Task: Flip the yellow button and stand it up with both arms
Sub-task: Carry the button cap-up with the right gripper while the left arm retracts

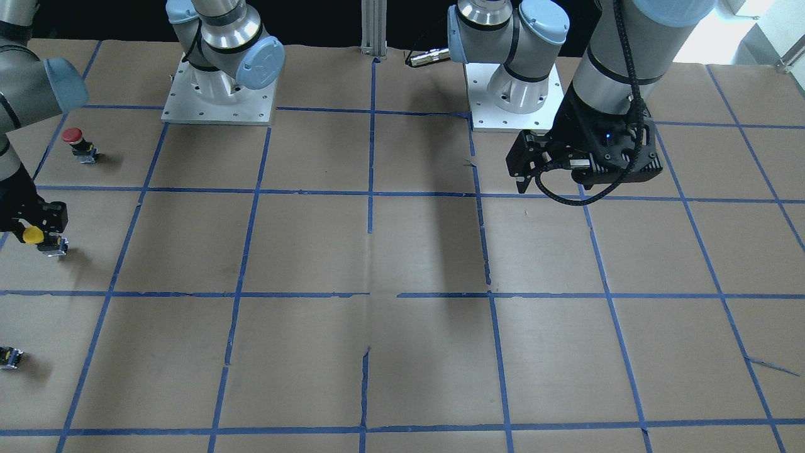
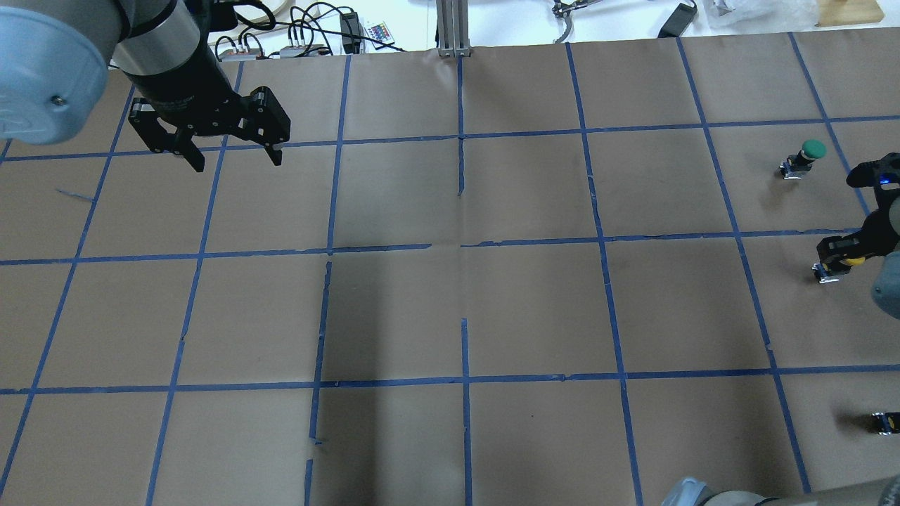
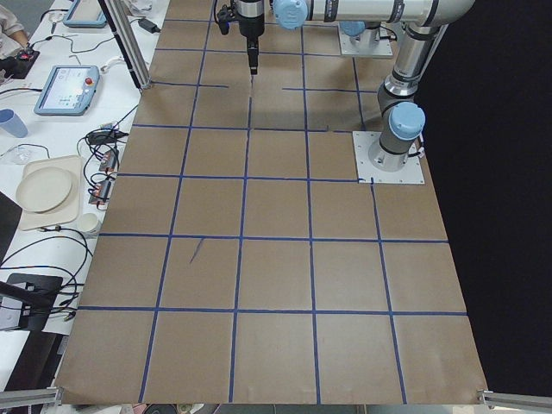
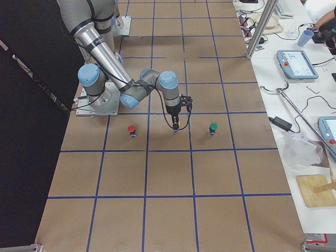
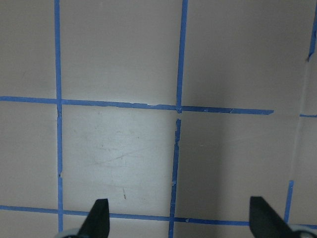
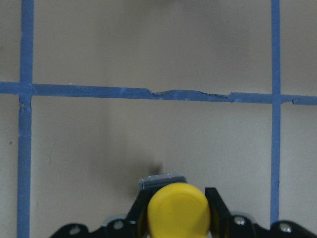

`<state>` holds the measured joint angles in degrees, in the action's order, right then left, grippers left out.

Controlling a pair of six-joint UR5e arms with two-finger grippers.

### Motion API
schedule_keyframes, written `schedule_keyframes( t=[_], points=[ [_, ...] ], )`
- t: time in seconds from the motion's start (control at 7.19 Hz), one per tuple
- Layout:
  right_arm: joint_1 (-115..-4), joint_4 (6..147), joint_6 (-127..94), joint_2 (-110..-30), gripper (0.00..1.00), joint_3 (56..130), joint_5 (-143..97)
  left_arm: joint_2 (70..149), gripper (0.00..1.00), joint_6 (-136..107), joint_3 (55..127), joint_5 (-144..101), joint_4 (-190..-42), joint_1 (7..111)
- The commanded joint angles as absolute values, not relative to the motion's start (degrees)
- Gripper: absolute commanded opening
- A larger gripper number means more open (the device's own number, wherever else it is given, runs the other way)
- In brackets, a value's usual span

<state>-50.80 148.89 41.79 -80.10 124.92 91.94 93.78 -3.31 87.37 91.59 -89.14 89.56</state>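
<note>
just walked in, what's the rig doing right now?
The right gripper is closed on the yellow button, fingers either side of its cap, holding it low over the paper on the robot's right. Whether its base touches down is unclear. The left gripper hangs open and empty, far off on the other side. A red button and a green button sit nearby, not held.
</note>
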Motion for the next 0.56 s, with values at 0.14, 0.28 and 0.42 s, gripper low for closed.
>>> schedule_keyframes(
  t=[0.14, 0.28, 0.42],
  points=[
    [-50.7, 148.9, 41.9, -80.5, 0.21, 125.4, 92.7, 93.8, 0.99, -3.3, 87.2, 91.6, -89.1, 89.6],
    [-50.5, 149.0, 42.0, -80.5, 0.23, 125.5, 92.7, 93.8, 0.99, -3.4, 86.9, 91.6, -89.2, 89.6],
    [-48.5, 148.9, 42.0, -80.2, 0.26, 125.4, 92.4, 93.7, 0.99, -3.2, 87.1, 91.9, -89.1, 89.3]
  ],
)
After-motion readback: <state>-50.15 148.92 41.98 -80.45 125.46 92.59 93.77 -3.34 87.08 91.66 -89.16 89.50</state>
